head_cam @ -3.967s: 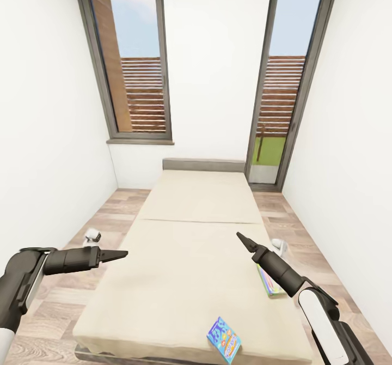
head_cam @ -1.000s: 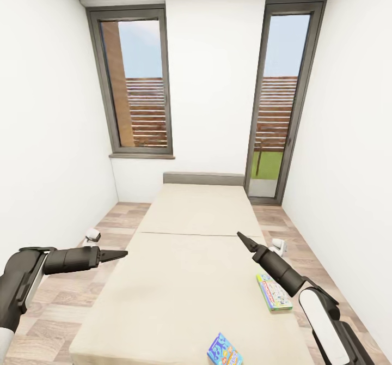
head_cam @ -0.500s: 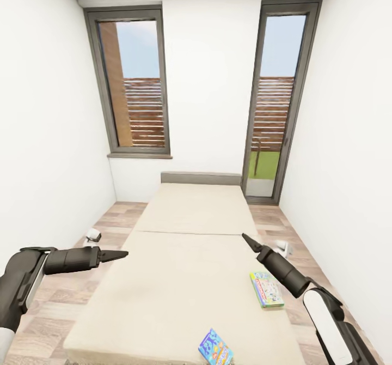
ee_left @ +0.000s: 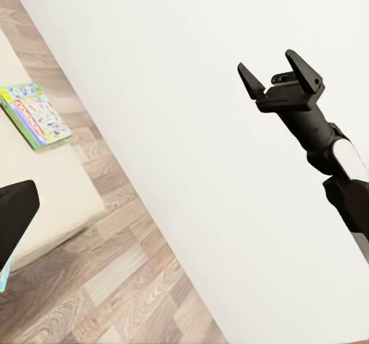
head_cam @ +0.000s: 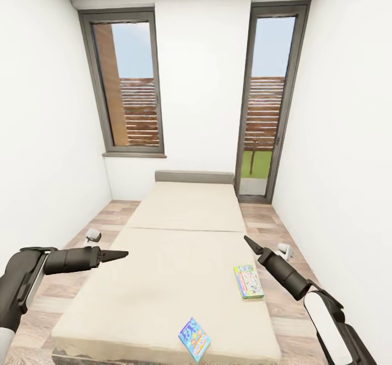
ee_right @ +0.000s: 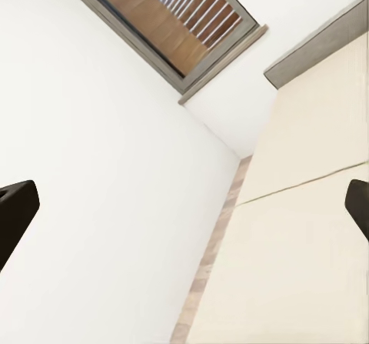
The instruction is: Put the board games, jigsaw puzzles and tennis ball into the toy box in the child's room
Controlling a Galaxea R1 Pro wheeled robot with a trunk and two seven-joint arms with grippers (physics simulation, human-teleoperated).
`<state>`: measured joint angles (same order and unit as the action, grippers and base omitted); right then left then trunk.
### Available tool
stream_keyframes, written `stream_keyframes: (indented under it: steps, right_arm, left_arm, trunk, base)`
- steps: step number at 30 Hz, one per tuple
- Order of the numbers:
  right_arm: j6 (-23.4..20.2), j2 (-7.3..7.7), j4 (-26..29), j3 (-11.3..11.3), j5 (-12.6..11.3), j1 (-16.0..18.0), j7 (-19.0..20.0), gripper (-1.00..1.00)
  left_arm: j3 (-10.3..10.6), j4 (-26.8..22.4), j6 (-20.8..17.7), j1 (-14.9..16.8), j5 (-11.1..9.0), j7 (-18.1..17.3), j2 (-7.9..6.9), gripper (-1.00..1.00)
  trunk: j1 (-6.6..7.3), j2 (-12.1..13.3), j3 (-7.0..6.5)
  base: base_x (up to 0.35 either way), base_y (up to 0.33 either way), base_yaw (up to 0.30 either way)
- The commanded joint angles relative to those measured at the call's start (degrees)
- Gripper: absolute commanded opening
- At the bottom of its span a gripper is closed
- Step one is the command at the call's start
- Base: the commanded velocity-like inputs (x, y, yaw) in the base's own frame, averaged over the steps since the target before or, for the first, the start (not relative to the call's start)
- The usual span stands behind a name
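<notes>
On bed (head_cam: 179, 256): 2 board games (head_cam: 248, 281), lid print unreadable.

Item count, head view:

- Bed (head_cam: 179, 234): one, with one grey headboard (head_cam: 194, 177) at 12 o'clock.
- Board games on the mattress: two. One blue box (head_cam: 194, 339) at 6 o'clock near the foot edge; one green-edged box (head_cam: 248, 281) at 4 o'clock near the bed's side edge.
- Tall windows: two, one at 11 o'clock (head_cam: 125, 84), one at 1 o'clock (head_cam: 265, 98).
- Small white objects on the floor: two, one at 8 o'clock (head_cam: 92, 236), one at 4 o'clock (head_cam: 283, 251).
</notes>
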<state>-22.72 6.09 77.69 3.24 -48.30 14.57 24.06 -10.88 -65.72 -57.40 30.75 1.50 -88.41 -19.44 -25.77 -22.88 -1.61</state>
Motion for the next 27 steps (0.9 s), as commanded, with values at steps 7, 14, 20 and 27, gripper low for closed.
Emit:
stream_keyframes:
  steps: [7, 14, 20, 27]
  right_arm:
    - [-0.36, -0.1, 0.04, 0.11, -0.48, 0.02, 0.01, 1.0]
    - [-0.54, -0.06, 0.01, 0.18, -0.53, 0.02, 0.12, 1.0]
    - [-0.52, -0.03, -0.03, 0.18, -0.56, 0.02, 0.17, 1.0]
    - [-0.49, -0.03, -0.07, 0.18, -0.57, 0.02, 0.19, 1.0]
  left_arm:
    - [-0.02, -0.02, -0.6, 0.02, 0.15, -0.27, 0.01, 1.0]
    - [-0.02, -0.02, -0.6, 0.02, 0.16, -0.27, 0.02, 1.0]
    - [-0.02, -0.02, -0.6, 0.02, 0.17, -0.27, 0.02, 1.0]
    - [-0.02, -0.02, -0.6, 0.02, 0.17, -0.27, 0.02, 1.0]
  trunk:
    - [-0.01, -0.04, 0.03]
    - [-0.01, -0.04, 0.03]
    - [-0.01, -0.04, 0.03]
    - [-0.01, -0.04, 0.11]
  base:
    - [-0.036, -0.078, 0.0]
    - [-0.004, -0.009, 0.0]
    - [-0.004, -0.023, 0.0]
    - [-0.031, -0.215, -0.029]
